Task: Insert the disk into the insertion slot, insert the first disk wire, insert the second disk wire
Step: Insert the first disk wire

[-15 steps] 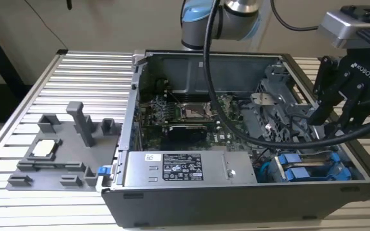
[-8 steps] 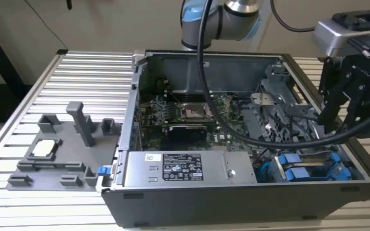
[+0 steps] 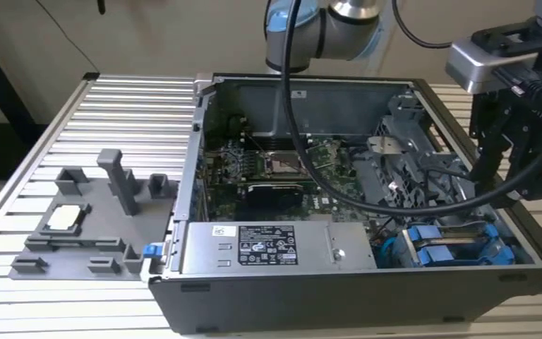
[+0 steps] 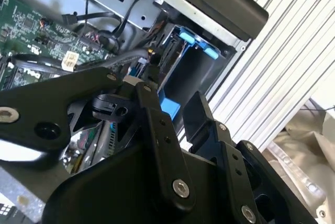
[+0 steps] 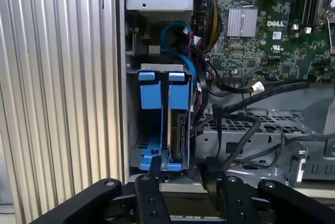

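Open grey computer case lies on its side on a slatted aluminium desk. Inside the case, along its near wall: grey power-supply box with a black-and-white label. Deeper in the case, past that box: green motherboard, square silver processor socket near its middle. Black cables loop across the case interior towards the exterior view's right. In the first wrist view, a finned silver heatsink sits on the board. Outside the case, just beside its wall on the exterior view's left: grey fixture plate with an upright post and a pale square piece.
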### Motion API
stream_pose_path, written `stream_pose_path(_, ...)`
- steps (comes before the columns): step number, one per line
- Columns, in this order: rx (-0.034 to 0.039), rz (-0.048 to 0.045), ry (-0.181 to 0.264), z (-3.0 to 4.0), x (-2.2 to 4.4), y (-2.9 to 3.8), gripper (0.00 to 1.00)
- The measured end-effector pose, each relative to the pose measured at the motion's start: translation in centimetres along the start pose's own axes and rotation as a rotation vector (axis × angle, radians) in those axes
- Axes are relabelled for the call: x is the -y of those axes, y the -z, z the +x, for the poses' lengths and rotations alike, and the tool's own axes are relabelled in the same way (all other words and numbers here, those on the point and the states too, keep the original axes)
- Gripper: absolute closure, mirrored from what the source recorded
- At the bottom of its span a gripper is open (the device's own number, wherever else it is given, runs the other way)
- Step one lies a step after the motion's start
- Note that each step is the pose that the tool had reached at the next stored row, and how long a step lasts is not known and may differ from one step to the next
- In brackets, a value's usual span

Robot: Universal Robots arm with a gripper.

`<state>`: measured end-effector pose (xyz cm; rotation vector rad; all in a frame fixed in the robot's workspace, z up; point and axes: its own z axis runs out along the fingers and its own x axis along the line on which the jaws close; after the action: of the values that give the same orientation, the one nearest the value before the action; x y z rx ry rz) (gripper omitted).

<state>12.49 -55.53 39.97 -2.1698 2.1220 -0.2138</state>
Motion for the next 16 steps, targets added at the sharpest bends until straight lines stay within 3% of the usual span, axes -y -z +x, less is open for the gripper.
stream_pose_path(4, 0.0041, 0.0208, 0.026, -0.54, -0.06, -0.41, 0.53)
stream_pose_path(8, 0.0067, 0.0499, 0.047, -0.92, -0.11, -0.7, 0.53)
stream_pose_path(16, 0.0072, 0.0535, 0.05, -0.97, -0.12, -0.76, 0.53)
